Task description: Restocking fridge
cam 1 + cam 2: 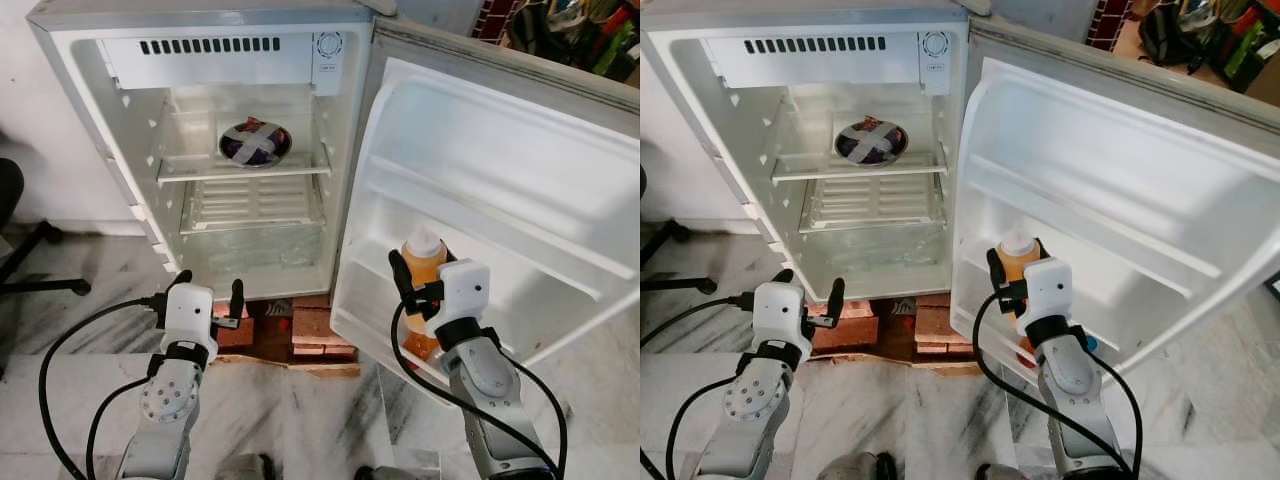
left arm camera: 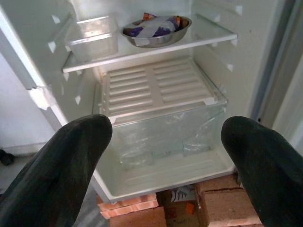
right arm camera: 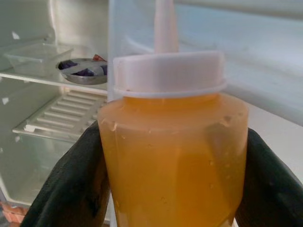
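Observation:
A small white fridge (image 1: 120, 150) stands open on bricks, its door (image 1: 500, 170) swung out to the right. My right gripper (image 1: 420, 275) is shut on an orange squeeze bottle (image 1: 424, 262) with a white nozzle cap (image 3: 168, 73). It holds the bottle upright at the door's lower shelf (image 1: 365, 325). Black fingers (image 3: 66, 184) press both sides of the bottle (image 3: 173, 156). My left gripper (image 1: 210, 285) is open with nothing in it, low in front of the fridge's bottom compartment (image 2: 165, 170). A metal bowl (image 1: 255, 142) of wrapped items sits on the upper glass shelf (image 2: 208, 40).
A clear plastic tub (image 2: 92, 35) stands beside the bowl (image 2: 155, 29). Below are a white slatted cover (image 2: 156, 87) and a clear crisper drawer (image 2: 165, 132). Red bricks (image 1: 310, 330) prop up the fridge. A chair base (image 1: 35, 265) stands at far left on the marble floor.

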